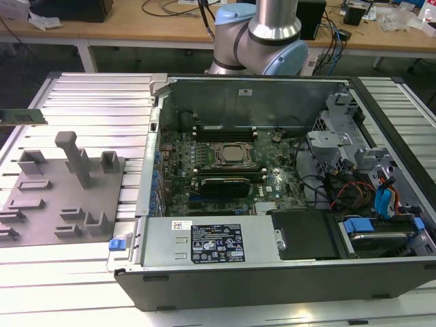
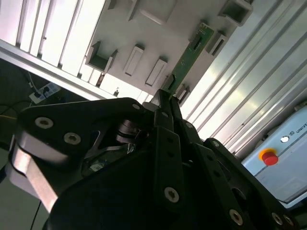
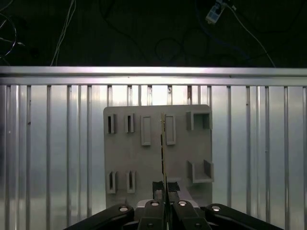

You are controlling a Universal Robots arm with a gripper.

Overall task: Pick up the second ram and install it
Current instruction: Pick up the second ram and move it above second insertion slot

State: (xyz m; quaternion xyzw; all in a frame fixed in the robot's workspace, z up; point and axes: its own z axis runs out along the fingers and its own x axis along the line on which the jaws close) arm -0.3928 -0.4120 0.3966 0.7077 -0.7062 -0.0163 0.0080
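The second ram (image 2: 191, 53) is a thin green board strip, and my gripper (image 2: 167, 96) is shut on one end of it. In the first wrist view the ram (image 3: 163, 143) shows edge-on, rising from the fingertips (image 3: 158, 186) above the grey moulded tray (image 3: 134, 158). In the exterior view the ram (image 1: 22, 117) hangs in the air at the far left, above and behind the tray (image 1: 68, 218). The open computer case (image 1: 272, 259) lies to the exterior view's right of the tray, with long memory slots (image 1: 225, 127) beside the CPU socket (image 1: 229, 155).
The tray carries a tall grey post (image 1: 76, 158) and several raised blocks. Both tray and case rest on a ribbed aluminium table (image 1: 88, 95). The arm's base (image 1: 262, 41) stands behind the case. Cables and a drive bay (image 1: 368, 197) fill the case's right side.
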